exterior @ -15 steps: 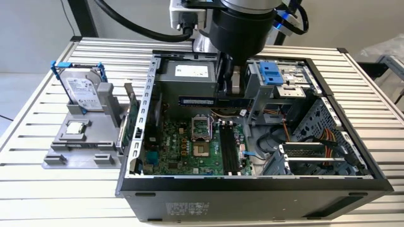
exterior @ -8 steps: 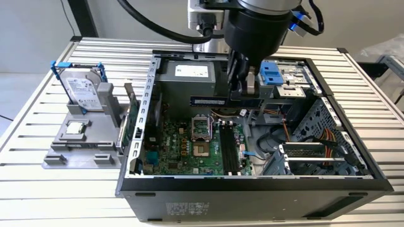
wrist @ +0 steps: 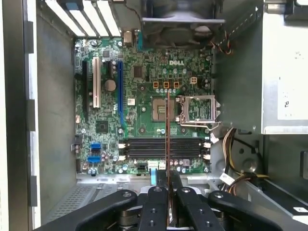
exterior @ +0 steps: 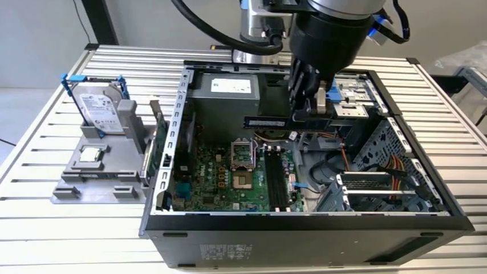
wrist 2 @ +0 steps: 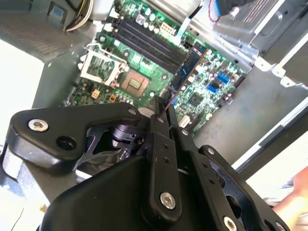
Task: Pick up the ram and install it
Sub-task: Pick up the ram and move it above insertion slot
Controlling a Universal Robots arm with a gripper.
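Ram (exterior: 265,121) is pinched at one end between the closed fingers of the claw (exterior: 303,117), held in the air inside the open computer case (exterior: 304,231), above the motherboard (exterior: 220,177). From the claw the stick runs out flat toward the exterior view's left. In the first wrist view it shows edge-on as a thin line (wrist: 167,139) leading away from the claw (wrist: 168,182). In the second wrist view its dark face (wrist 2: 187,67) slants away from the fingertips (wrist 2: 159,103).

The black memory slots (exterior: 275,182) lie on the board below the ram, on the near side in the exterior view, and well apart from it. The ram's long axis looks to run across the slots (wrist: 163,148) rather than along them, so by my reading it is lifted but not yet lined up or seated.

Beyond the case, on the desk (exterior: 45,171), a grey stand carries the hard drive (exterior: 102,108) and a small silver chip (exterior: 91,153).
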